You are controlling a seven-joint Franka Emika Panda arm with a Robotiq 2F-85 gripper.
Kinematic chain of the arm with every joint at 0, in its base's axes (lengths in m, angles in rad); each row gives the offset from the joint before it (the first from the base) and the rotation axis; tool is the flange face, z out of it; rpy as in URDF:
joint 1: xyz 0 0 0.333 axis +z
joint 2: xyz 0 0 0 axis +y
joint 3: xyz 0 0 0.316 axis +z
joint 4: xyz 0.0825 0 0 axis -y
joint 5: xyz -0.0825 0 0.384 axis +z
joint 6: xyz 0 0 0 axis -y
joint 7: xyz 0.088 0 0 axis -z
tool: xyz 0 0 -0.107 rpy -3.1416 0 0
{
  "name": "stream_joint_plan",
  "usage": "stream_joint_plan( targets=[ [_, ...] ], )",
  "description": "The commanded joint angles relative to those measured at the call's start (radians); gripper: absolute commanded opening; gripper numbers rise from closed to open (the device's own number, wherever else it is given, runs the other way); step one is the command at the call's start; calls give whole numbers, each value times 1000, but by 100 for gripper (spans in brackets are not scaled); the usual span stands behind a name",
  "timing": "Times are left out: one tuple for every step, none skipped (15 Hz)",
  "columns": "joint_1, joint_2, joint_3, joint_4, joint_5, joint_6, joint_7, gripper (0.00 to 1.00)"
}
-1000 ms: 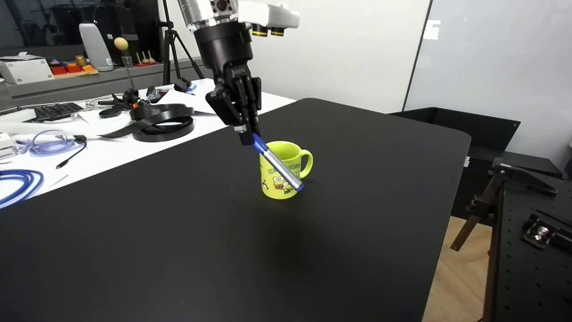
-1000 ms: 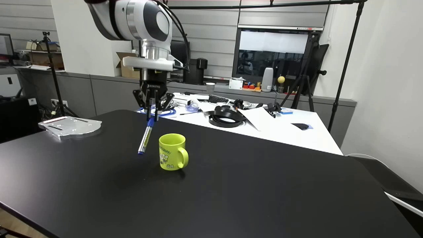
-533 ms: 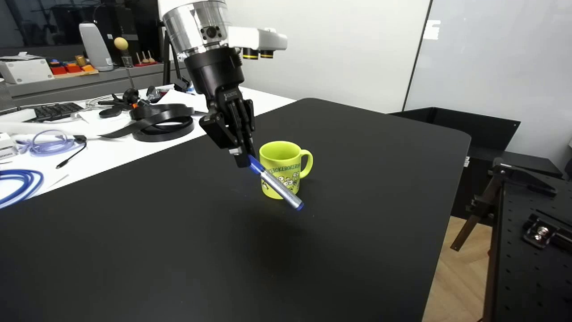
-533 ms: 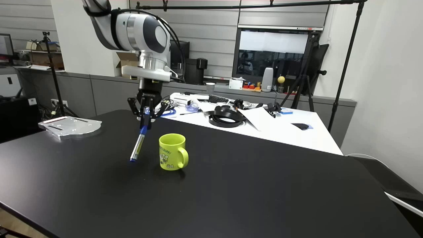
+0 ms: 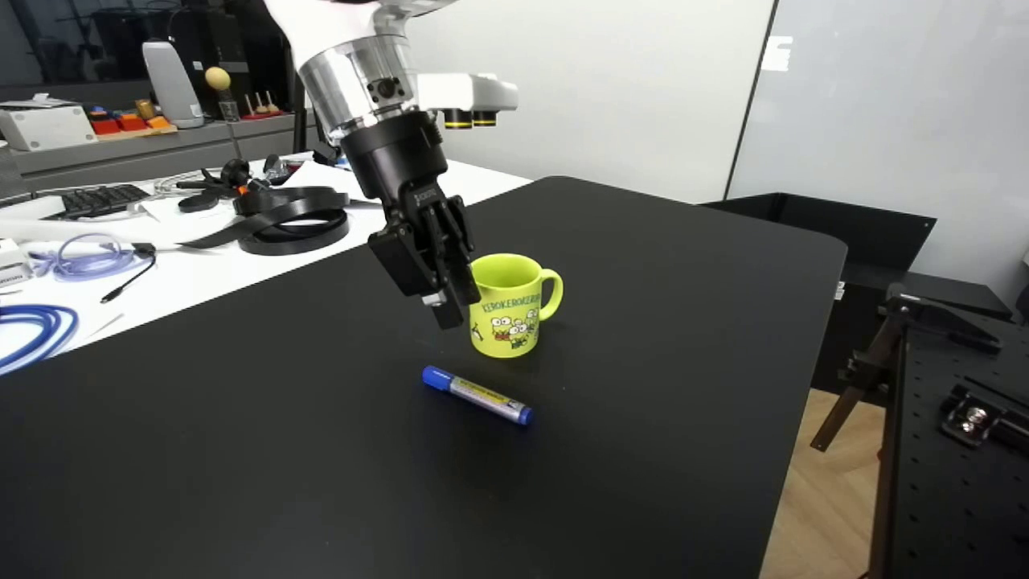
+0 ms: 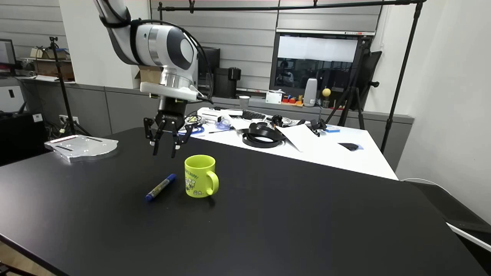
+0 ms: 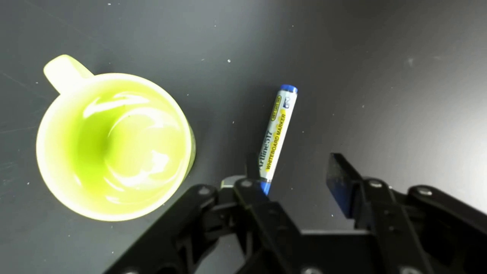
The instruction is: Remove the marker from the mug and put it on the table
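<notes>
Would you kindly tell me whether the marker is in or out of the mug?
Out: the marker lies on the table beside the mug, apart from it in all three views.

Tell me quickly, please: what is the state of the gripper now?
Gripper: open, holding nothing; the marker lies on the table.

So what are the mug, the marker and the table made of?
The mug looks like glazed ceramic: bright, sharp highlights shine inside it, though glossy plastic is possible. The marker seems smooth plastic at its blue ends; its silvery barrel could be metal or plastic. The table looks smooth and matte black, with only soft glare, perhaps laminate.
</notes>
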Motion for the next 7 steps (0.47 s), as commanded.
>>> stream_joint_plan(
  targets=[
    [0,10,-4,33,1,-41,-4,81],
    [0,2,-5,27,-3,-36,-2,89],
    [-1,-8,-5,20,-4,-33,-5,95],
    [0,-18,-6,15,-6,-33,-4,99],
    [1,-32,-8,5,-15,-28,-6,100],
    [3,-51,-10,-8,-27,-23,-8,100],
    [4,-67,-12,-17,-38,-19,-12,100]
  ],
)
